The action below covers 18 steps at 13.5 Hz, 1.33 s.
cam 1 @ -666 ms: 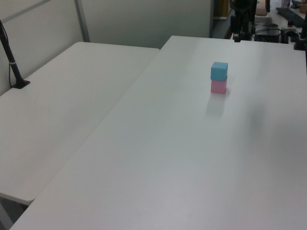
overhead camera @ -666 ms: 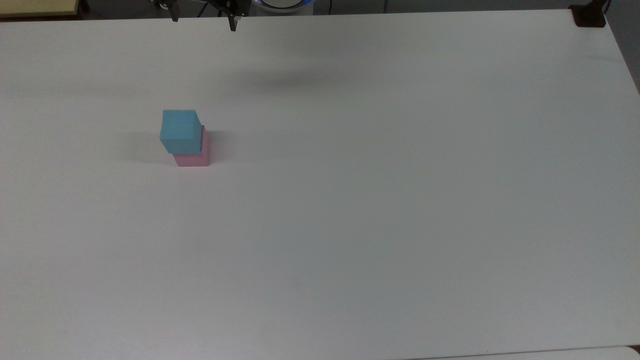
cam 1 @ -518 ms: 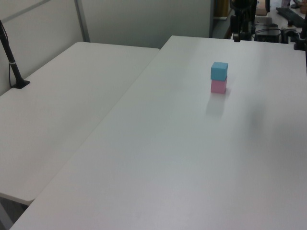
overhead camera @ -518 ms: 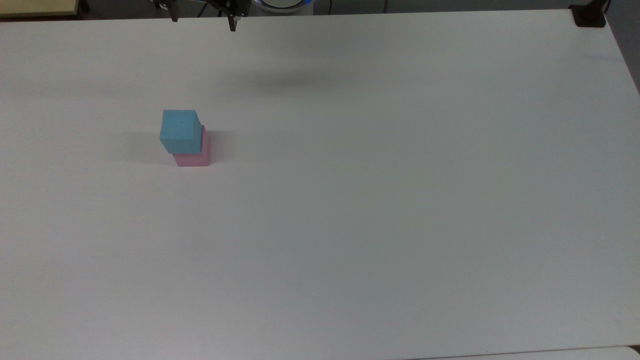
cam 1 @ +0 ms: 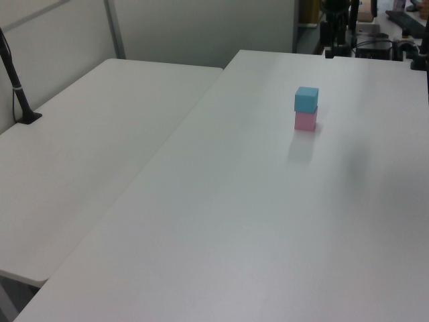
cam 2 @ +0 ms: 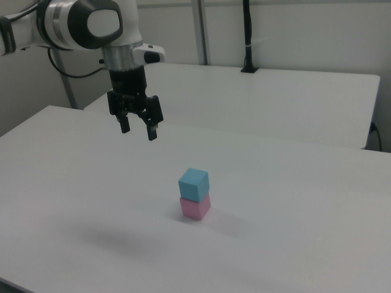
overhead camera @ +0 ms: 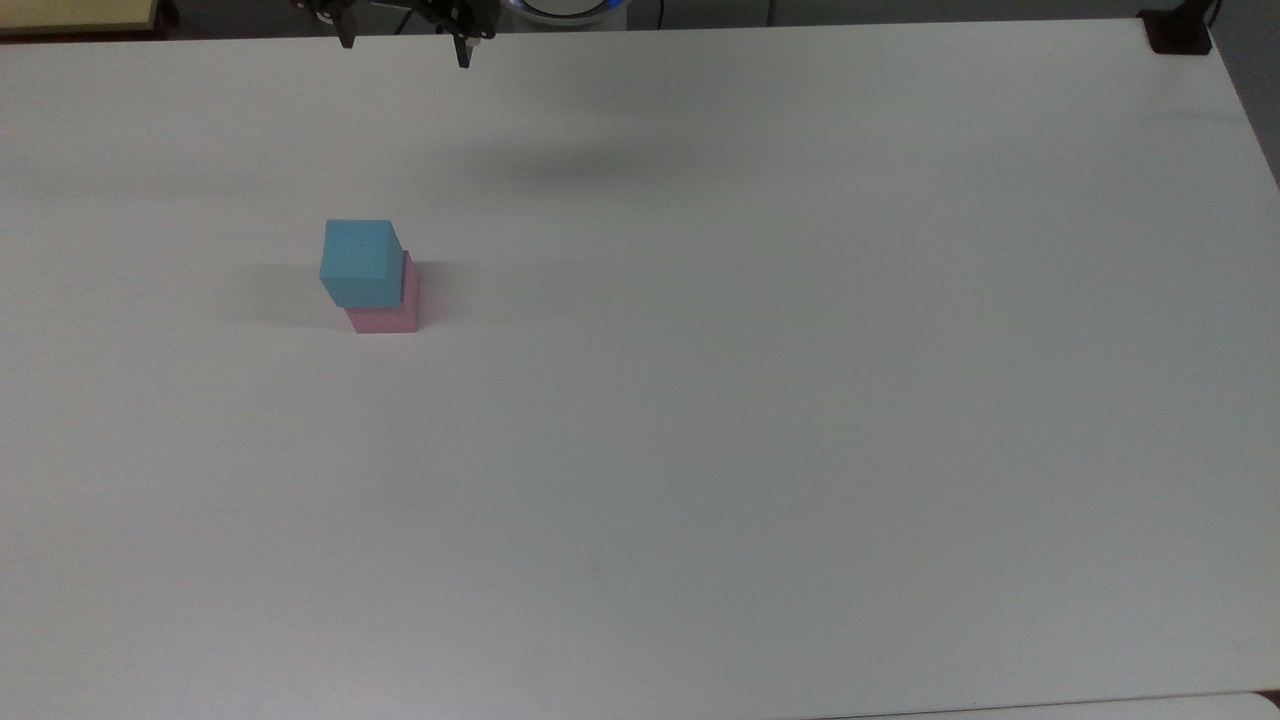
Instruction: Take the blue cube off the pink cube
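The main risk, as I judge it, is toppling the stack. The blue cube (cam 2: pixel 194 184) sits on the pink cube (cam 2: pixel 195 207) with its edges slightly out of line, most plainly in the top view, so a descent that is off-centre, or jaws not turned to match the blue cube's faces, could push both cubes over or drag the pink one along. Both look like light matte foam, so a hard squeeze might dent the blue cube, and a glancing touch might slide it off sideways rather than lift it.

The gripper (cam 2: pixel 138 131) hangs high above the white desk (cam 2: pixel 293 232), well apart from the stack, its jaws spread wide and holding nothing.

The blue cube is small and cyan with plain faces. The stack stands towards the top view's left.
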{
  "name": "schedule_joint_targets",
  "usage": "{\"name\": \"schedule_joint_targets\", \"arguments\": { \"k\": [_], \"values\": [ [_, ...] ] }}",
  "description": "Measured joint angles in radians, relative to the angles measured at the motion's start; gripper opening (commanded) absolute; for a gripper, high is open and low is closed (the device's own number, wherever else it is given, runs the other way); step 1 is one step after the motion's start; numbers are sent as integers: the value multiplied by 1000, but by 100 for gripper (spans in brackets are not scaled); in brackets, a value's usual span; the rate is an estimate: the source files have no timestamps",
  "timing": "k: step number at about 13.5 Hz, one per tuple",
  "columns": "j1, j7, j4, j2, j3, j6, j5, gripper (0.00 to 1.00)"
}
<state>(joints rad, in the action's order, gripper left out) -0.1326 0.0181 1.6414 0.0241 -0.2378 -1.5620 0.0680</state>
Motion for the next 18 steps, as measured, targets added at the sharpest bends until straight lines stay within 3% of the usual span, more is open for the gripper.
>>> {"name": "schedule_joint_targets", "arguments": {
  "k": [4, 8, 15, 17, 18],
  "values": [
    [5, 0, 0, 18, -3, -65, -3, 100],
    [70, -9, 1, 137, -23, -250, -4, 100],
    [80, -121, 1, 305, -28, -360, -4, 98],
    [78, -166, 10, 335, -27, -361, -4, 35],
    [80, -207, 18, 340, -27, -361, -4, 22]
  ]
}}
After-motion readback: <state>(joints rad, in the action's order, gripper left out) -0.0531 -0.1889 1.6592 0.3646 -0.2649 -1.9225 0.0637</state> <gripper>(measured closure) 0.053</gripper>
